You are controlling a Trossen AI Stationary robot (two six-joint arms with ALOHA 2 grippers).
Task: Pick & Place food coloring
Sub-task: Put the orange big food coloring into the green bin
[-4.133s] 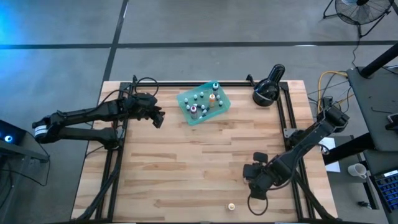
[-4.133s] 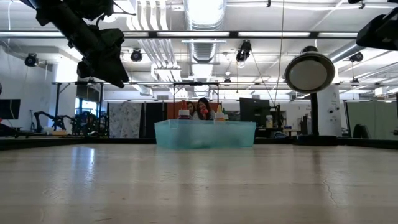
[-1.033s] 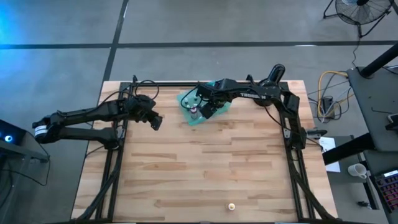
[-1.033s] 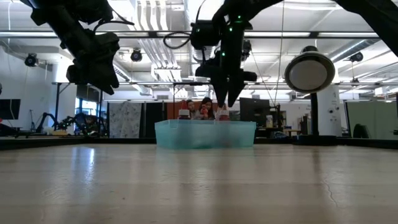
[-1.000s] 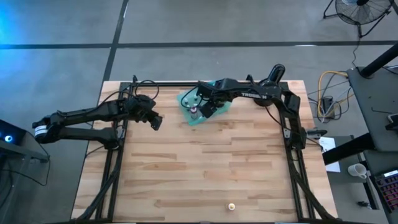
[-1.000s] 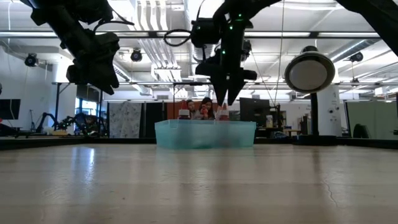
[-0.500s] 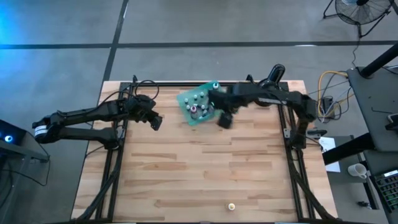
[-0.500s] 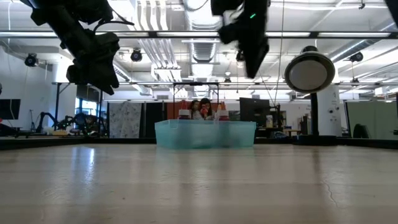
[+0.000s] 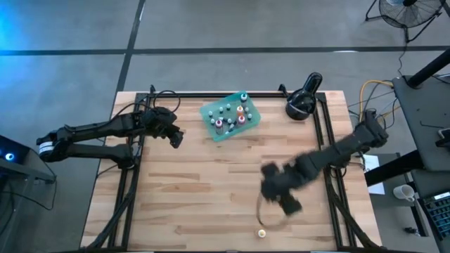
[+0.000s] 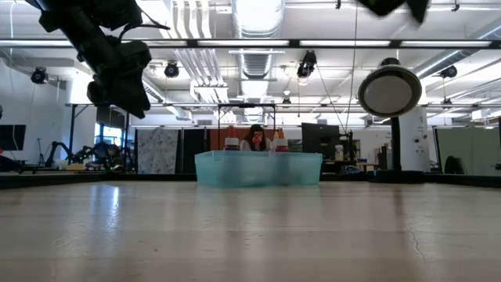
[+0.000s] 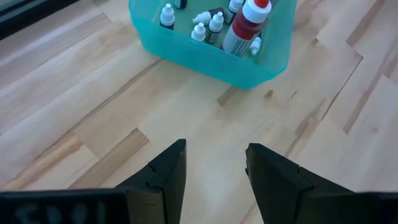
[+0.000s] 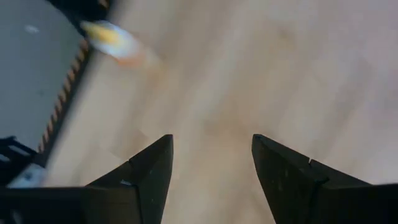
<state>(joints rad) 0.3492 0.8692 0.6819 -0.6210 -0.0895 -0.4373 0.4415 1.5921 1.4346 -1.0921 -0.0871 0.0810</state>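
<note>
Right hand (image 9: 283, 198) — open, empty — has swung from the tray (image 9: 211, 112) toward the stray bottle (image 9: 261, 232); left hand (image 9: 176, 134) unmoved, open.

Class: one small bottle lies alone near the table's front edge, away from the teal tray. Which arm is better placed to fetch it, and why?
Right. The right gripper is moving open toward the lone bottle, which shows in its wrist view. The left gripper waits open beside the tray, far across the table.
</note>
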